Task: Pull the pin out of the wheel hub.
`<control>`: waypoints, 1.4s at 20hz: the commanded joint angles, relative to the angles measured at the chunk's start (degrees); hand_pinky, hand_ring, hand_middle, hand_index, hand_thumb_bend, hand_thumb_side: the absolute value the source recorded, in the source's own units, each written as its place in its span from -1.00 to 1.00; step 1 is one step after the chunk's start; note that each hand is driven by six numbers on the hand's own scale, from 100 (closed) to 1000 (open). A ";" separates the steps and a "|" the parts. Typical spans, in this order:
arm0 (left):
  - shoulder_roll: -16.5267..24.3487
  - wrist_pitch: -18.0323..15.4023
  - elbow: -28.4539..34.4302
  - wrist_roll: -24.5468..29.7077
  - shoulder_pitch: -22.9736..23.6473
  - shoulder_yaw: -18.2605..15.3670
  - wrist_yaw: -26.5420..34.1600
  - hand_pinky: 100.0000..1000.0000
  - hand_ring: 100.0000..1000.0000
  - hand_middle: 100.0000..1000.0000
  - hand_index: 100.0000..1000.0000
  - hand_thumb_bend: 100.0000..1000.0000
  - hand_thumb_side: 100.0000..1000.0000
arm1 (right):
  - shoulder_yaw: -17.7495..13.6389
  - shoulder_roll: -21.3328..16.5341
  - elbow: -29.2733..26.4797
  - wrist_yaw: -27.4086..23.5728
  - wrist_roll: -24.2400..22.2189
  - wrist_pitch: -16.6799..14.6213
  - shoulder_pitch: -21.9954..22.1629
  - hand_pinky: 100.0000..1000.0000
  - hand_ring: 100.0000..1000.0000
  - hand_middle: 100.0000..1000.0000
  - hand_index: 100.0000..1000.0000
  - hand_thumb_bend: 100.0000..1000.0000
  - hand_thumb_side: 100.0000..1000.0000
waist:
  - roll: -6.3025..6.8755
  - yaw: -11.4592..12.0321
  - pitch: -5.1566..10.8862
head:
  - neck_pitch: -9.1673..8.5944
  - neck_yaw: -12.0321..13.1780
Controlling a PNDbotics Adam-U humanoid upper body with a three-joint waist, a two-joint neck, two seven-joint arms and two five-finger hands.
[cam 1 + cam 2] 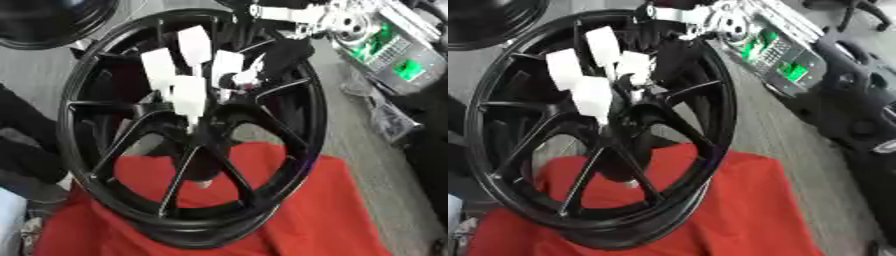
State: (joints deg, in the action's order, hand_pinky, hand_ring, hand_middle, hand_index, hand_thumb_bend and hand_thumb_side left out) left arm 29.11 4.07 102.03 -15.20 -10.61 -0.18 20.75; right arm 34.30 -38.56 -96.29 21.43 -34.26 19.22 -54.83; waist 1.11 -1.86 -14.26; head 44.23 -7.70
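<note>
While the black wheel hub [188, 135] fills the middle of the frame, tilted and standing on a red cloth [324, 210] spread across the lower part, its thin spokes are seen fanning out from a dark centre. The right hand [188, 75] is seen entering from the upper right; its arm, silver and black, crosses the rim at the top of the frame. Four white blocks on stems stand around the wheel's centre, with the lowest block at the middle of the spokes. Whether the hand's fingers are curled round anything cannot be told; their tips blend into the dark centre.

A small pale piece [203, 184] is noted below the centre, at the lower end of a dark boss between two spokes; it may be the pin, though its shape cannot be made out. It lies well below the fingertips, apart from them.

A second black rim [52, 25] is seen in the upper left corner. A grey unit with green parts [394, 55] at the upper right is part of the right arm, above a grey floor [367, 150]. The left hand is not shown in either view.
</note>
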 commanded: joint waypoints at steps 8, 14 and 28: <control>0.47 0.03 0.54 0.28 -0.17 -0.36 0.10 0.43 0.59 0.43 0.52 -0.96 0.67 | -0.76 0.08 3.11 1.38 0.87 -1.78 -0.24 0.54 0.40 0.19 0.52 -0.20 -0.04 | 0.15 0.26 0.64 | -0.11 -0.23; 0.36 0.07 0.48 0.37 -0.12 -0.29 0.13 0.43 0.59 0.43 0.52 -0.96 0.67 | -0.62 0.32 3.32 0.27 1.05 -1.35 -0.14 0.53 0.38 0.15 0.49 -0.26 -0.04 | 0.26 0.39 0.55 | -0.11 -0.25; 0.13 0.10 0.42 0.44 0.01 -0.31 0.18 0.44 0.59 0.42 0.52 -0.96 0.68 | -0.62 -0.15 2.30 -2.30 1.72 0.31 0.97 0.51 0.33 0.01 0.37 -0.34 -0.20 | 0.39 0.74 0.23 | -0.11 -0.49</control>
State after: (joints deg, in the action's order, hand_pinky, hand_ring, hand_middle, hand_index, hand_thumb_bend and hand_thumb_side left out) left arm 28.19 4.27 102.00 -14.90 -10.49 -0.16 20.91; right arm 34.31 -37.61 -93.18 19.68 -32.75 19.21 -52.98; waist 1.45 -1.21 -14.74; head 44.23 -8.13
